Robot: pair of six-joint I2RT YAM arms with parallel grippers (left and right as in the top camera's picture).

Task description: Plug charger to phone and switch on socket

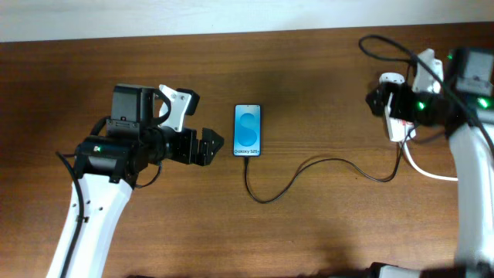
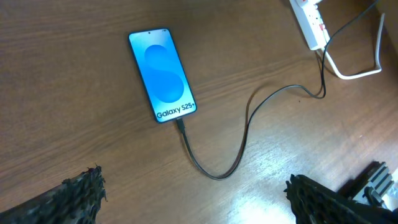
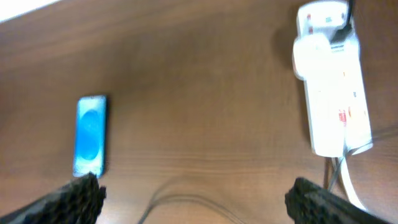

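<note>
The phone (image 1: 248, 130) lies flat mid-table with its blue screen lit; it also shows in the left wrist view (image 2: 163, 74) and the right wrist view (image 3: 91, 134). The charger cable (image 1: 309, 166) has its plug in the phone's near end (image 2: 181, 124) and loops right to the socket (image 1: 395, 123), a white strip with red marks (image 3: 336, 99). My left gripper (image 1: 214, 145) is open and empty just left of the phone (image 2: 196, 205). My right gripper (image 1: 378, 100) (image 3: 196, 202) is open and empty, hovering over the socket.
The socket's thick white cord (image 1: 424, 170) curves off to the right. More black cable (image 1: 386, 48) loops behind the right arm at the table's far edge. A white adapter (image 3: 311, 53) sits in the socket's far end.
</note>
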